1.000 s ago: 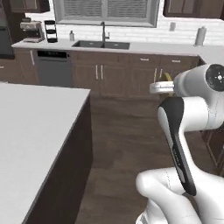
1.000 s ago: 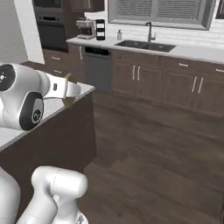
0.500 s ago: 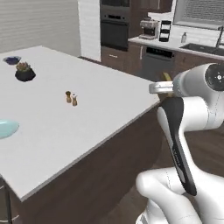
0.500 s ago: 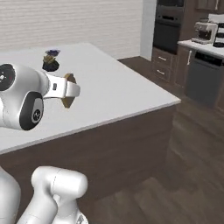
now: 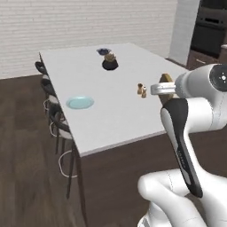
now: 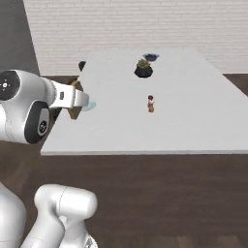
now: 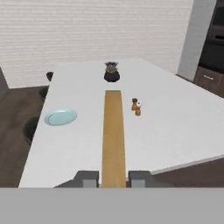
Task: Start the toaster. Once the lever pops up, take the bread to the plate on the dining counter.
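gripper [image 7: 113, 178]: clamped tight on the bread, one dark tip on each flat face, seen best in the hand view
bread [image 7: 113, 135]: golden-brown slice held edge-on, so looks like a long tan strip running up from the tips; pokes out past the white wrist as a brown edge in the left base view [image 5: 166, 80] and shows as a brown bit under the wrist in the right base view [image 6: 75, 110]
bread vs tabletop: up in the air, not touching the white top; sits over or just off the near edge, can't tell which
plate [image 5: 80, 102]: pale blue-green, flat on the tabletop close to the long edge where the stools are, nothing on it; well apart from the bread; also in the hand view [image 7: 60, 117]; mostly hidden behind the wrist in the right base view
dining counter [image 5: 111, 119]: big white tabletop over a dark base
stools [image 5: 55, 117]: dark frames lined up along the plate-side edge
shakers [image 5: 142, 90]: two small brown ones, touching or nearly, about mid tabletop, toward the edge opposite the plate
dark pot [image 5: 110, 63]: round, with something tan on top, toward the far end of the tabletop
small dark dish [image 5: 103, 51]: just behind the pot, near the far edge
arm [image 5: 186, 133]: white with dark joints, elbow up, wrist pointing across the tabletop
toaster: nowhere to point at here
back wall [image 7: 87, 30]: pale brick
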{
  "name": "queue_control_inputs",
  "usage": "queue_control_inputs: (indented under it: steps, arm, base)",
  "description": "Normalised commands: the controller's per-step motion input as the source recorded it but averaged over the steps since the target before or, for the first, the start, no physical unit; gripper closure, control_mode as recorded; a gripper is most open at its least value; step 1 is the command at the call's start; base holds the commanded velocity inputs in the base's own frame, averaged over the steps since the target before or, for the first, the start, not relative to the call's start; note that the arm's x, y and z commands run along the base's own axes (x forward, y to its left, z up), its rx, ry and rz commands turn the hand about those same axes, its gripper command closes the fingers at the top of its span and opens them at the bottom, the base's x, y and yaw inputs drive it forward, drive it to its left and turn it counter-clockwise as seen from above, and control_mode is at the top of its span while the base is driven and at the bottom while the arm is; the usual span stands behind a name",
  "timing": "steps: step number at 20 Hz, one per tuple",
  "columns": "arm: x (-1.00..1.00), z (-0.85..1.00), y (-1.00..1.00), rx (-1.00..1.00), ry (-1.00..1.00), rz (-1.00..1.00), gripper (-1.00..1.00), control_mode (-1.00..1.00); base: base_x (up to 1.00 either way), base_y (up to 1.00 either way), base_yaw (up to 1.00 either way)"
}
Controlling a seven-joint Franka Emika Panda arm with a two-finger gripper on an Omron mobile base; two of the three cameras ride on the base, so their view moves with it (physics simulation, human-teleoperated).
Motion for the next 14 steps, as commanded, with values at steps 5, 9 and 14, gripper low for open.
queue_control_inputs:
  steps: [5,9,14]
  arm:
    - [0.00,0.00,0.00,0.00,0.00,0.00,1.00,1.00]
    - [0.00,0.00,0.00,0.00,0.00,0.00,1.00,1.00]
    - [0.00,0.00,0.00,0.00,0.00,0.00,1.00,1.00]
  base:
    - [0.01,1.00,0.38]
    - [0.16,1.00,0.29]
    - [0.59,1.00,0.19]
